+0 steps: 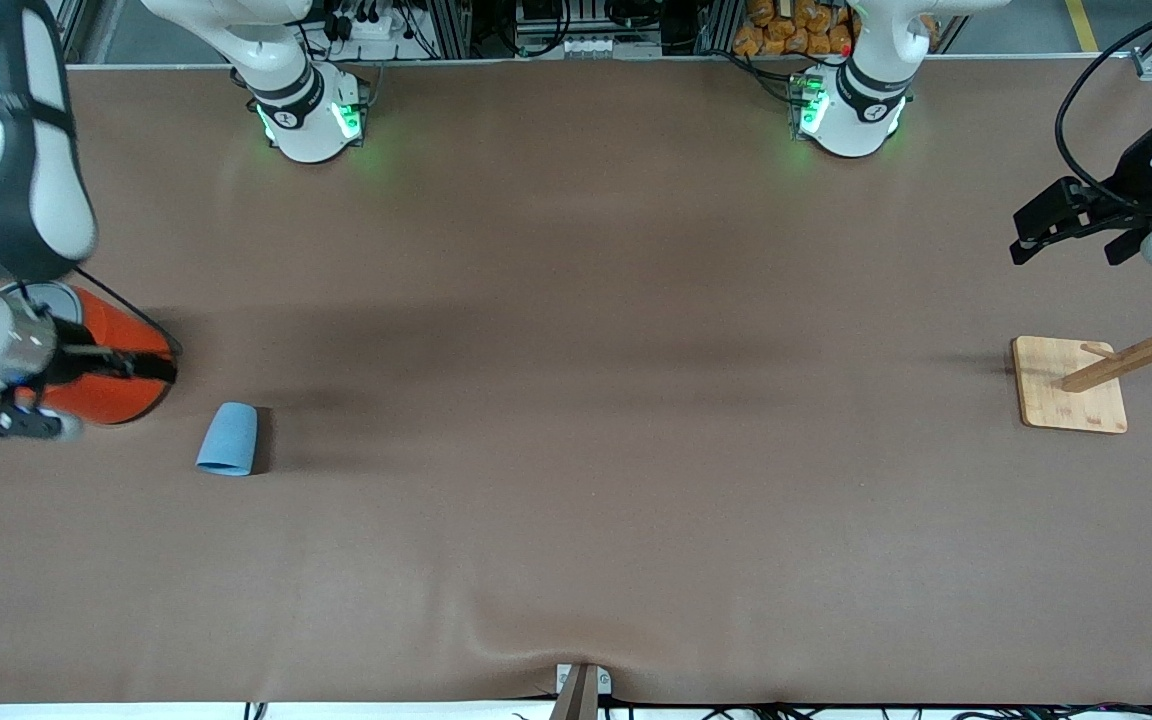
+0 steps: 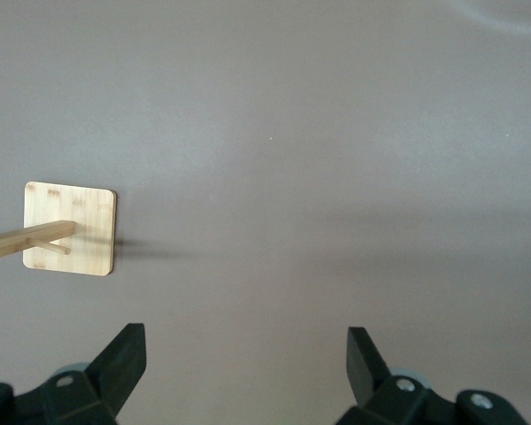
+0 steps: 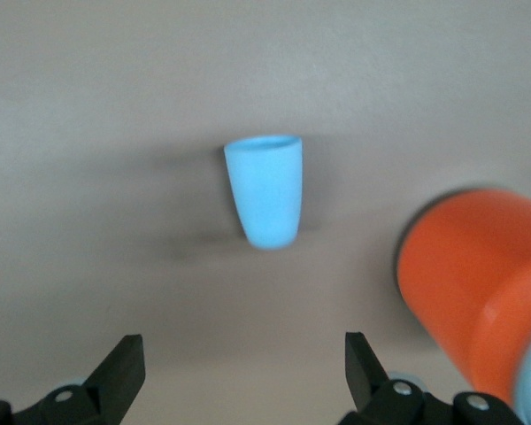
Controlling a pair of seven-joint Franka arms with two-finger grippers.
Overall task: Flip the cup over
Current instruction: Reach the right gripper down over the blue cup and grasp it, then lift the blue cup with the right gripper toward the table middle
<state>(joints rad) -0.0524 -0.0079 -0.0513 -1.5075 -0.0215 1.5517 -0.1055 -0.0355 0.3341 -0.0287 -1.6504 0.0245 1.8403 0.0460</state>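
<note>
While the cup (image 1: 228, 439) lies on its side on the table (image 1: 576, 400), nothing has hold of it, so the step in hand looks like the approach before any grasp. From the front view, the cup rests toward the right arm's end of the table, beside the red can (image 1: 111, 375) and slightly nearer the camera than it. The right gripper (image 1: 6, 418) hangs over the table just beside the can, partly in front of it, and its fingers cannot be judged from here. The left gripper (image 1: 1076, 225) hangs above the wooden rack (image 1: 1071, 385) at the left arm's end, well apart from the cup; that arm waits.

Seen from the left wrist view, the left gripper (image 2: 246, 359) has its fingers spread wide over bare table, with the rack's square base (image 2: 71, 228) near; neither cup nor can appears.

Only the right wrist view shows the right gripper (image 3: 245, 365) spread wide and empty, the cup (image 3: 265, 190) lying ahead of it, rim pointing away, and the can (image 3: 473, 279) close beside. Next, I judge, the right gripper must move over the cup, close across its body, then turn it upright without nudging the can.
</note>
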